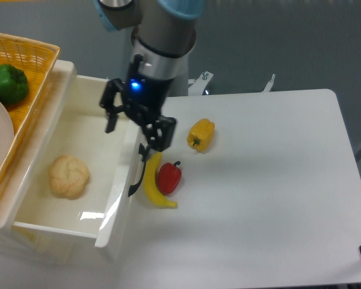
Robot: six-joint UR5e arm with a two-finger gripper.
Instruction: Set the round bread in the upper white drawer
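White table (271,180), grey floor (277,42) behind, glare on glossy surfaces.
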